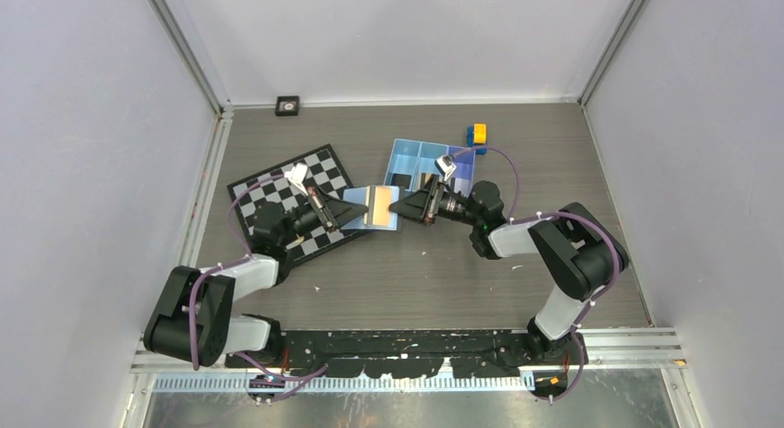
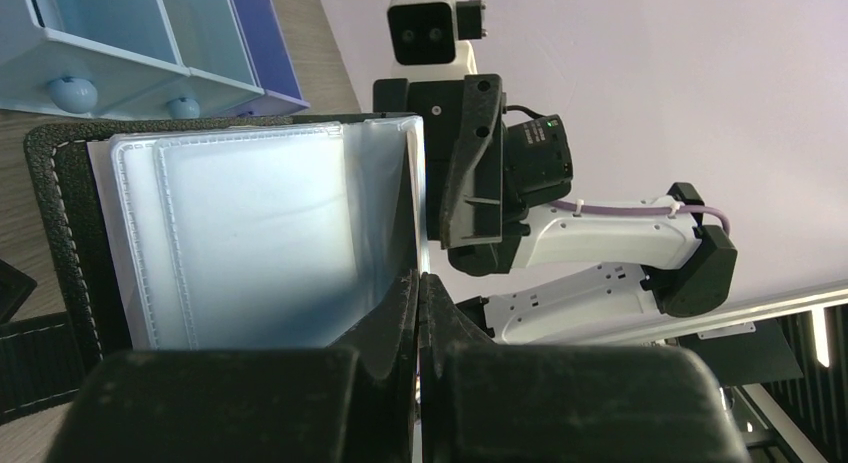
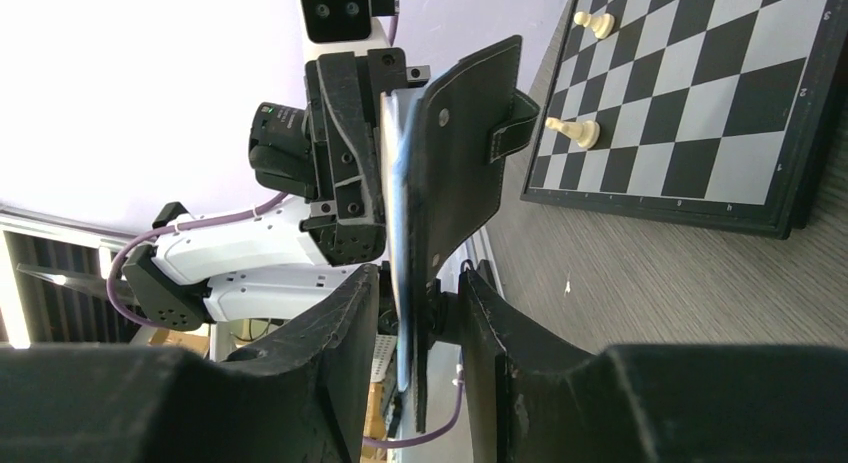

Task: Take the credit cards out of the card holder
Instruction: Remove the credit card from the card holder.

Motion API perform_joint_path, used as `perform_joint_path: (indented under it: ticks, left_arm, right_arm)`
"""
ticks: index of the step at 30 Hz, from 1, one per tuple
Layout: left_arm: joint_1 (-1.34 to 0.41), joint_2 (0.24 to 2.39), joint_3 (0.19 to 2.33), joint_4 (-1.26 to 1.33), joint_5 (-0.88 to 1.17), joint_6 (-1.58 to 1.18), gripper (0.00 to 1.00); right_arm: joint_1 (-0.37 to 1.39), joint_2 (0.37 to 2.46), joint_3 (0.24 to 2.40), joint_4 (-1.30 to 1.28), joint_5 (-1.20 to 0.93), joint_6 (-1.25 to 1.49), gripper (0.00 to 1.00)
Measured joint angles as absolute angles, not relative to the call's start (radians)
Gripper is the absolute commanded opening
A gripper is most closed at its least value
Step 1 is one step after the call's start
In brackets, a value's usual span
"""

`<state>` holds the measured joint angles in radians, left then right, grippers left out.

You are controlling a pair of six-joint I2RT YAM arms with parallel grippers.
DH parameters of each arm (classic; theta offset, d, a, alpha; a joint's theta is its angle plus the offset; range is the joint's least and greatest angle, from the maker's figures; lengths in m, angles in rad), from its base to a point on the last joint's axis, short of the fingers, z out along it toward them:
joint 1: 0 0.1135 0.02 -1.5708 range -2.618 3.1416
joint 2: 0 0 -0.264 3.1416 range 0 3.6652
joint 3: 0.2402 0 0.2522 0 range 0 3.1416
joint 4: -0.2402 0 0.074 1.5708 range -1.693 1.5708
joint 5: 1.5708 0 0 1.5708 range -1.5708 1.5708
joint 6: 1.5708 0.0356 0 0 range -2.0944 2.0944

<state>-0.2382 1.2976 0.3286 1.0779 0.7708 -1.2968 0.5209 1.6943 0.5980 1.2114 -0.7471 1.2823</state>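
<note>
The black card holder (image 1: 377,208) is held open above the table between my two grippers, its pale bluish inner faces (image 2: 250,233) up. A gold-orange card (image 1: 380,204) shows in it in the top view; I cannot make out the silvery-grey card. My left gripper (image 2: 418,278) is shut on a thin inner leaf at the holder's left edge (image 1: 356,211). My right gripper (image 3: 420,283) is open, its jaws straddling the holder's other edge (image 1: 399,206) with gaps on both sides. The holder's black outer cover (image 3: 460,163) with its strap faces the right wrist camera.
A chessboard (image 1: 294,201) with white pieces (image 3: 578,133) lies under the left arm. A light-blue three-compartment tray (image 1: 430,160) sits just behind the holder. Yellow-and-blue blocks (image 1: 476,134) stand behind the tray. A small black square object (image 1: 287,104) sits at the back wall.
</note>
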Motion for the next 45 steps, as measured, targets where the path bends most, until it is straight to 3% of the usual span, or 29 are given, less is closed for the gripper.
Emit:
perform_joint_path:
  ticks: [2, 8, 16, 20, 27, 34, 37, 40, 45]
  left_arm:
    - [-0.248, 1.298, 0.329, 1.078, 0.772, -1.297, 0.00]
    - [-0.265, 1.308, 0.330, 1.079, 0.778, -1.296, 0.00]
    - [-0.242, 1.302, 0.329, 1.037, 0.771, -1.282, 0.00]
    - [-0.236, 1.291, 0.330, 1.021, 0.765, -1.274, 0.01]
    - [-0.237, 1.291, 0.330, 1.024, 0.765, -1.274, 0.27]
    - [-0.267, 1.327, 0.340, 1.044, 0.779, -1.280, 0.31]
    - [-0.280, 1.366, 0.347, 1.069, 0.788, -1.293, 0.22]
    - [-0.284, 1.414, 0.353, 1.105, 0.795, -1.318, 0.01]
    - [-0.280, 1.463, 0.354, 1.201, 0.805, -1.368, 0.00]
  right_arm:
    - [0.522, 1.711, 0.599, 1.221, -0.748, 1.293, 0.38]
    - [0.522, 1.736, 0.601, 1.246, -0.757, 1.319, 0.13]
    - [0.519, 1.734, 0.602, 1.253, -0.750, 1.318, 0.10]
    - [0.514, 1.734, 0.602, 1.253, -0.751, 1.320, 0.03]
    - [0.513, 1.734, 0.602, 1.265, -0.754, 1.331, 0.00]
    - [0.513, 1.734, 0.602, 1.267, -0.754, 1.336, 0.01]
    - [0.513, 1.734, 0.602, 1.269, -0.754, 1.337, 0.01]
    - [0.513, 1.734, 0.602, 1.271, -0.755, 1.338, 0.00]
    - [0.508, 1.734, 0.602, 1.261, -0.752, 1.336, 0.01]
